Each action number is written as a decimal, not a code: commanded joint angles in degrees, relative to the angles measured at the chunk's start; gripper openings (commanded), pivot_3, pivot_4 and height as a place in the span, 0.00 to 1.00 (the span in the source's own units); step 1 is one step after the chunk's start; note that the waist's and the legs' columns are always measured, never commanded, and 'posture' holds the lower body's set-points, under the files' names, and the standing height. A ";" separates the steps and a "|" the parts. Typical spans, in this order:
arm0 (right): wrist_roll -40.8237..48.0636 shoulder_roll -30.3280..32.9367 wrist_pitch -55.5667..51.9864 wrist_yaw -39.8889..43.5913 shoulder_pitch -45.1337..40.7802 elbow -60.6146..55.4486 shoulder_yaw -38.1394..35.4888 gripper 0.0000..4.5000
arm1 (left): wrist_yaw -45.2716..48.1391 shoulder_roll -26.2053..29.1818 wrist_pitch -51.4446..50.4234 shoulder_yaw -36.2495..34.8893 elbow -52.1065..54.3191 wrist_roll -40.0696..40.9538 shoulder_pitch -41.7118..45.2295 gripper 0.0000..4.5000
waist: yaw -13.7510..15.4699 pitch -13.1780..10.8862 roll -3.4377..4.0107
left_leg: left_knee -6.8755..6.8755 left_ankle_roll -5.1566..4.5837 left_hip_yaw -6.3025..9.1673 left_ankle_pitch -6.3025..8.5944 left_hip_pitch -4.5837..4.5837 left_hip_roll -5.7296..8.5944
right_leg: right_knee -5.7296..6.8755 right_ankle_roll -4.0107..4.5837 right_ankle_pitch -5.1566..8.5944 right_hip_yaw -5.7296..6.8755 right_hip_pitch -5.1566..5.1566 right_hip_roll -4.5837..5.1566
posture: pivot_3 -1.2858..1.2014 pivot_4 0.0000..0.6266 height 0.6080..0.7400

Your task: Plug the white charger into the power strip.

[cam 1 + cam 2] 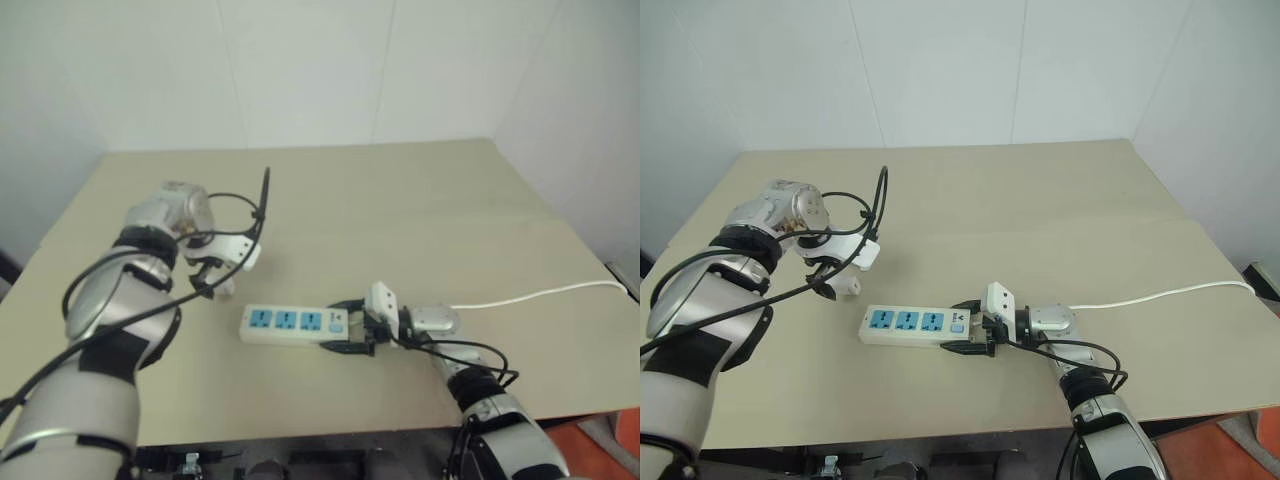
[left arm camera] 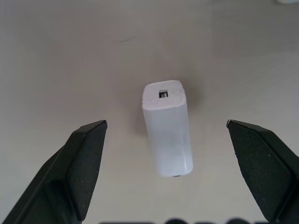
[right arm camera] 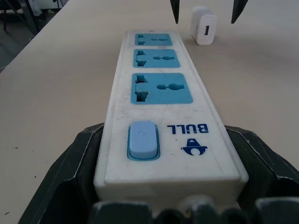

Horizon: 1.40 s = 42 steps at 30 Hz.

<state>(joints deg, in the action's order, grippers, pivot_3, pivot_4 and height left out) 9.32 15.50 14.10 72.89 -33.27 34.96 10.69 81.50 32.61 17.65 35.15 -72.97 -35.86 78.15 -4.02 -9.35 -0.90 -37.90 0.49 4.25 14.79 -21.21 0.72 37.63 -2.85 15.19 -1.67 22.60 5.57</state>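
Observation:
The white charger (image 2: 167, 128) lies on its side on the tan table (image 1: 400, 200), a short way beyond the far end of the power strip (image 1: 290, 323). My left gripper (image 2: 166, 122) points down over it and is open, one black finger (image 2: 86, 163) on each side with clear gaps, touching nothing. The power strip lies flat with three blue socket faces (image 3: 161, 88) and a blue switch (image 3: 143, 140). At the switch end my right gripper (image 1: 350, 325) is shut on the strip, its fingers pressed against both long sides.
A thin white cord (image 1: 530, 295) runs from the strip's switch end toward the table's right edge. Black cables loop around my left wrist (image 1: 240, 215). White walls stand behind the table and to its right.

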 commanded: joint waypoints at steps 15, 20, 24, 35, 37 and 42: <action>0.57 0.64 -2.72 -1.13 1.32 -3.75 -0.15 0.77 | -3.90 -2.84 -6.74 -0.37 -0.03 -1.13 -2.87 0.66 | 0.10 0.00 -0.01 | -0.01 0.00 0.01 0.00 0.03 0.01 | 0.03 0.00 0.00 0.00 -0.03 0.00 | 0.52 0.24 1.00; 0.67 0.57 -2.80 -1.17 1.23 -3.58 0.03 0.77 | -4.28 -2.71 -6.53 -0.47 0.16 -1.17 -2.92 0.35 | 0.13 0.00 -0.01 | -0.02 0.00 0.02 0.00 0.04 0.01 | 0.04 0.00 0.00 0.00 -0.06 0.00 | 0.52 0.24 1.00; 0.65 0.53 -2.73 -0.96 1.01 -3.32 0.18 0.77 | -4.01 -2.29 -6.33 -1.36 0.37 -0.33 -2.29 0.23 | 0.13 0.00 -0.01 | -0.03 0.00 0.02 0.00 0.04 0.01 | 0.04 0.00 0.00 0.00 -0.07 0.00 | 0.52 0.24 1.00; 0.94 -0.32 -1.74 0.92 1.85 -3.78 1.16 0.77 | 4.60 0.23 -1.88 -23.68 10.13 24.92 -0.48 0.23 | -0.14 -0.04 -0.06 | -0.03 0.00 0.03 0.00 -0.10 -0.01 | 0.02 0.00 0.00 0.00 0.09 0.00 | 0.52 0.24 1.00; 0.99 -0.50 -1.56 1.64 1.58 -3.23 1.35 0.77 | 8.29 -0.34 -4.70 -27.76 15.80 31.55 -3.40 0.23 | -0.19 -0.03 -0.06 | -0.03 0.01 0.03 0.00 -0.09 -0.02 | 0.03 0.00 0.00 0.00 0.09 0.00 | 0.52 0.24 1.00; 0.47 -0.58 0.01 4.13 0.86 -1.31 2.04 0.77 | 11.00 0.98 -13.90 -29.27 33.42 42.17 -12.68 0.23 | -0.47 -0.03 -0.06 | -0.06 0.01 0.02 -0.01 -0.01 -0.11 | 0.13 0.01 0.00 -0.08 0.07 -0.10 | 0.52 0.24 1.00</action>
<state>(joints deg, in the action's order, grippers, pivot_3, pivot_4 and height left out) 9.82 15.27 12.72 75.18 -32.26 33.16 11.47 91.95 32.43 7.08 7.02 -46.17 1.91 66.20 -4.49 -9.38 -0.95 -37.96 0.50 4.27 14.78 -21.21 0.57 37.76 -2.84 15.18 -1.78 22.67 5.42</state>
